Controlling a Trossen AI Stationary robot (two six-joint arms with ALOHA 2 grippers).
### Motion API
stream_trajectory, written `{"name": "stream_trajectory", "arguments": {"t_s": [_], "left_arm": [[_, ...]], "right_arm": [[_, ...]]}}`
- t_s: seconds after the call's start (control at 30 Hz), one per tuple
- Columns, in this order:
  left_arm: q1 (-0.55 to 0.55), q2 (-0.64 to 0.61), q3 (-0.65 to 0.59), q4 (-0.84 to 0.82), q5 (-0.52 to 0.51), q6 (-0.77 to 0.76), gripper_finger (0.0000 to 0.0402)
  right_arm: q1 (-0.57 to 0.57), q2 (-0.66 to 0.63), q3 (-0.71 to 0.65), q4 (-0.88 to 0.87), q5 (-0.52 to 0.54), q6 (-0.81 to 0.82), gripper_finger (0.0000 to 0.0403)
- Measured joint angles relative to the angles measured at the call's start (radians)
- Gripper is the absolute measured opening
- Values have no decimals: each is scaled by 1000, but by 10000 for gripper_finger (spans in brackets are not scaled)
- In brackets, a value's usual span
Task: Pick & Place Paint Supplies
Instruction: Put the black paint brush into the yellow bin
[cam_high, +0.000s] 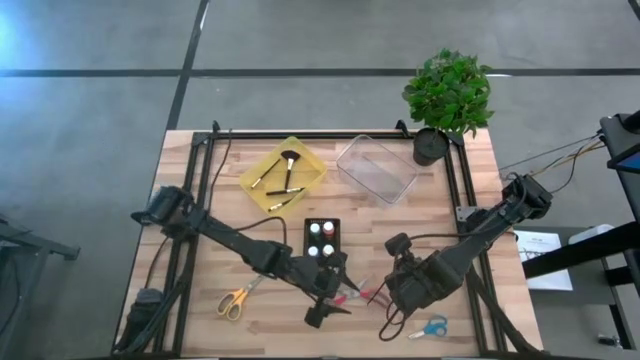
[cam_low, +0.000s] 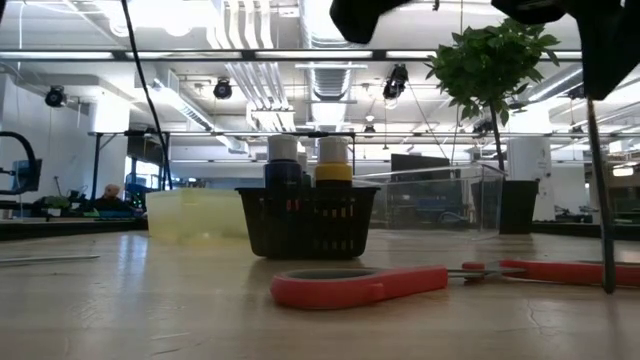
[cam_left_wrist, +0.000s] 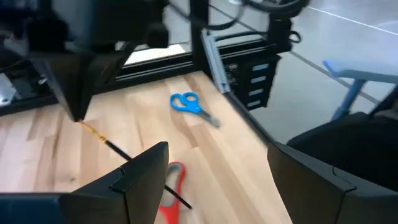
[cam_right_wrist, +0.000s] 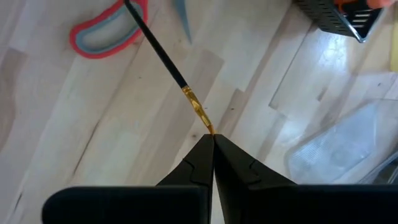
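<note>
Thin dark brush (cam_right_wrist: 163, 57) with gold ferrule clamped at its tip by right pincer (cam_right_wrist: 212, 138), handle slanting down toward red scissors (cam_right_wrist: 106, 34), left pincer (cam_left_wrist: 217, 171) held apart.

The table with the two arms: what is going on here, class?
The right gripper is shut on a thin brush, holding it by the tip above the red scissors. The left gripper is open just beside it, holding nothing. Other brushes lie in the yellow tray; paint bottles stand in the black basket.
</note>
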Motion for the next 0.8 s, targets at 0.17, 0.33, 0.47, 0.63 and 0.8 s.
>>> {"name": "stream_trajectory", "arguments": {"t_s": [0.17, 0.33, 0.47, 0.63, 0.8], "left_arm": [[16, 33, 0, 73, -1, -17, 282], [36, 61, 0, 139, -1, -68, 282], [49, 90, 19, 136, -8, -84, 282], [62, 139, 64, 138, -2, -105, 282], [82, 181, 117, 130, -5, -106, 282]], "right_arm": [[0, 0, -3, 4, 4, 0, 8], [0, 0, -4, 6, 4, 4, 8], [1, 0, -4, 6, 4, 4, 8], [3, 0, -4, 8, 9, 5, 8], [8, 1, -4, 7, 24, 7, 8]]}}
